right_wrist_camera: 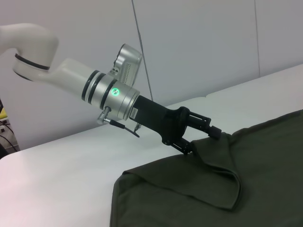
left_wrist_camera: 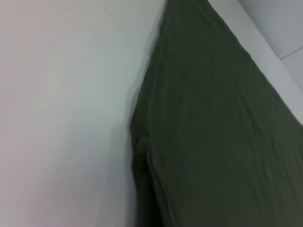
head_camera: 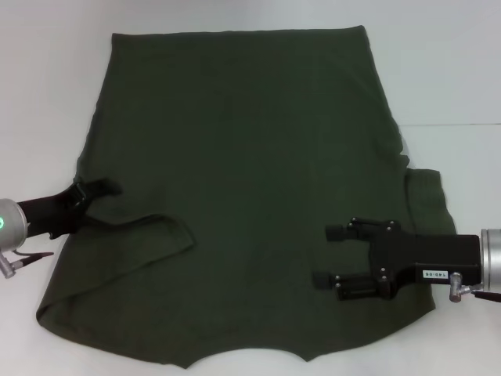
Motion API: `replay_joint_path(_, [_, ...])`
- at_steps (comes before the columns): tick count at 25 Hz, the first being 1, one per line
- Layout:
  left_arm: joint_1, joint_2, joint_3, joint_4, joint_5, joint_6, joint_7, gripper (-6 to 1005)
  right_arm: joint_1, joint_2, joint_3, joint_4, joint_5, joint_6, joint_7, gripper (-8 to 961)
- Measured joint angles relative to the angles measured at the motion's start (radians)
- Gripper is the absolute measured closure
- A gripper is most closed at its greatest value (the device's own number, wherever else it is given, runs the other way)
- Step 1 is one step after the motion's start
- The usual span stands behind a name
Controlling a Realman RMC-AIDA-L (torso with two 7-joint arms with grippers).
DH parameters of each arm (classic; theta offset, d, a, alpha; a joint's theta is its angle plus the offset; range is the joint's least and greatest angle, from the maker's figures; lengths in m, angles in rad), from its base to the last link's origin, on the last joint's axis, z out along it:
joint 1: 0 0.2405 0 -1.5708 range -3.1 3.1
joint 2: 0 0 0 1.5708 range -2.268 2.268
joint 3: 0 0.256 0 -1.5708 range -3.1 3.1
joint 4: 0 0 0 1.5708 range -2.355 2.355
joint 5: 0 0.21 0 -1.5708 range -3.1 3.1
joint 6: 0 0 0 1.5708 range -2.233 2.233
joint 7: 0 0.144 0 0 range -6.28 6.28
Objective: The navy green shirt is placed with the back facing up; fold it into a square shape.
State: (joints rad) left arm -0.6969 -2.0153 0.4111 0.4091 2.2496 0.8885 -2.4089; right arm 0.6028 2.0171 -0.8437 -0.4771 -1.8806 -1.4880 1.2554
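Head view: the navy green shirt (head_camera: 243, 180) lies spread on the white surface (head_camera: 47, 63). The left gripper (head_camera: 100, 190) is open near its folded-in left sleeve; the right gripper (head_camera: 335, 255) hovers wide open, empty. Next, carry that side fold across.

The left gripper's (head_camera: 106, 188) fingertips were buried in a fold of the navy green shirt (head_camera: 243, 157) — its own wrist view showed blurred cloth beside the white surface.

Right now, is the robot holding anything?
No. The left gripper is open near the dark olive-green fabric shirt at its left sleeve edge. The right gripper holds nothing, open.
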Motion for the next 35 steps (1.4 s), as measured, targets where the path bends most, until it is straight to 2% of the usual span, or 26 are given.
replay_joint_path(3, [-0.004,-0.001,-0.029,-0.001,-0.093,0.055,0.003,164,-0.001,0.0,0.0,0.0,0.0,0.0,-0.002,8])
replay_joint_path(6, [-0.024,0.002,-0.052,-0.001,-0.339,0.253,0.14,165,0.001,0.001,0.0,0.0,0.0,0.0,-0.003,9])
replay_joint_path(9, [-0.041,0.012,-0.047,0.004,-0.442,0.337,0.197,167,0.005,0.002,-0.003,0.0,0.0,0.0,-0.002,9])
replay_joint_path(13, [-0.032,0.019,-0.051,-0.001,-0.448,0.342,0.202,171,0.002,0.002,-0.003,0.0,0.0,0.001,-0.003,9])
replay_joint_path(19, [0.014,0.008,-0.068,0.007,-0.455,0.376,0.299,170,0.001,0.001,0.001,0.0,0.003,0.007,-0.001,9])
replay_joint_path(22, [0.031,0.0,-0.055,0.007,-0.449,0.425,0.444,171,0.001,0.001,0.009,0.0,0.007,0.016,0.001,9])
replay_joint_path(26, [0.067,-0.018,0.013,0.028,-0.432,0.49,0.694,171,0.002,0.004,0.042,0.0,0.008,0.017,0.01,9])
replay_joint_path(31, [0.12,-0.051,0.053,0.046,-0.383,0.489,0.975,170,0.007,0.007,0.092,0.001,0.009,0.017,0.026,9])
replay_joint_path(35, [0.158,-0.072,0.061,0.042,-0.344,0.479,1.127,170,0.015,0.01,0.131,0.001,0.009,0.026,0.054,9])
